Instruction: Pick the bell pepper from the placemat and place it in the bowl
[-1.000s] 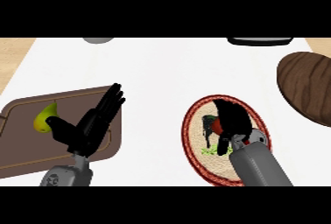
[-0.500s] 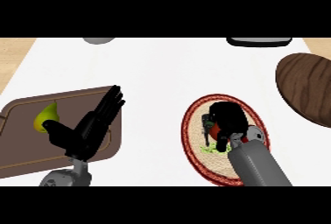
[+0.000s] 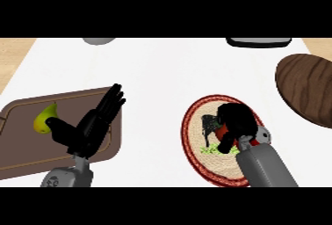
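A round woven placemat point(image 3: 192, 132) with a red rim lies right of centre. My right hand point(image 3: 236, 119) is on it, fingers curled round the red bell pepper point(image 3: 223, 131). Only small red patches of the pepper show beside the fingers, and the hand hides the rest. Green and black markings show on the mat under the hand. The brown wooden bowl point(image 3: 308, 88) stands at the right edge, beyond the mat and apart from it. My left hand point(image 3: 91, 127) rests open at the left, fingers straight and pointing up.
Under the left hand lies a brown cutting board point(image 3: 26, 154) with a yellow-green pear point(image 3: 45, 118) on it. At the far edge stand a grey round object point(image 3: 99, 40) and a dark object point(image 3: 258, 42).
My right hand has stayed on the placemat with its fingers round the pepper. The left hand has hardly moved.
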`<state>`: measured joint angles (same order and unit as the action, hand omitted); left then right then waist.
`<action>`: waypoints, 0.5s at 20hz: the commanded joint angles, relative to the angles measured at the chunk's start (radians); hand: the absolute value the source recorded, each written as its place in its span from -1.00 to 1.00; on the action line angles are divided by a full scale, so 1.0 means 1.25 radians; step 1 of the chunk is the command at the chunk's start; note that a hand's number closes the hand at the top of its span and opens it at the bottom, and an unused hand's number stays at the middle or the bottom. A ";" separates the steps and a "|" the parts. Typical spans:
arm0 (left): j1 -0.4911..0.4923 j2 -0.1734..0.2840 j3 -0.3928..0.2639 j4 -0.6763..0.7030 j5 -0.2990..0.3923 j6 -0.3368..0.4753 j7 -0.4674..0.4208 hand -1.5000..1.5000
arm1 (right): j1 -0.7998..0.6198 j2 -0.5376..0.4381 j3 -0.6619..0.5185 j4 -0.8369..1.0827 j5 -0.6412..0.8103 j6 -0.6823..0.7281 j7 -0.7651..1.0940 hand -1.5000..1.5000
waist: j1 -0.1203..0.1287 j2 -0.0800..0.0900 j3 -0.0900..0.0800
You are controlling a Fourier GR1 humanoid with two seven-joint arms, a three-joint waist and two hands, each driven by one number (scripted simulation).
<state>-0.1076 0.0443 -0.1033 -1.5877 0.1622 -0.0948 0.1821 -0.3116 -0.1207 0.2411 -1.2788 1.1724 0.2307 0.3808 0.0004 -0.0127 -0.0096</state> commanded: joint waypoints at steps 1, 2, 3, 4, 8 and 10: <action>-0.021 0.001 0.013 0.015 0.012 -0.008 0.004 0.00 | 0.031 -0.057 -0.093 0.028 -0.044 -0.003 -0.014 1.00 | -0.005 0.011 0.008; 0.005 -0.028 -0.025 -0.006 -0.020 0.025 0.009 0.00 | 0.089 -0.072 -0.110 0.036 -0.052 -0.046 -0.031 1.00 | -0.008 0.010 0.008; 0.012 0.020 0.028 0.009 0.022 -0.025 -0.009 0.00 | 0.077 -0.047 -0.082 -0.044 -0.034 0.030 0.042 1.00 | -0.006 0.009 0.007; -0.044 0.009 0.037 0.031 0.012 0.003 0.016 0.00 | 0.088 -0.064 -0.081 -0.042 -0.012 0.004 0.041 1.00 | -0.008 0.010 0.007; -0.012 -0.001 0.019 0.013 0.009 -0.008 -0.003 0.00 | 0.135 -0.091 -0.098 -0.174 0.011 -0.014 0.078 1.00 | -0.006 0.008 0.007; 0.028 0.007 0.008 -0.041 0.003 -0.003 0.024 0.00 | 0.153 -0.083 -0.096 -0.291 -0.001 0.037 0.110 1.00 | -0.005 0.007 0.007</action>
<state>-0.1008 0.0416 -0.0921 -1.5855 0.1646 -0.0977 0.1848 -0.1761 -0.1998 0.1437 -1.4979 1.1733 0.2626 0.4909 -0.0057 -0.0059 -0.0034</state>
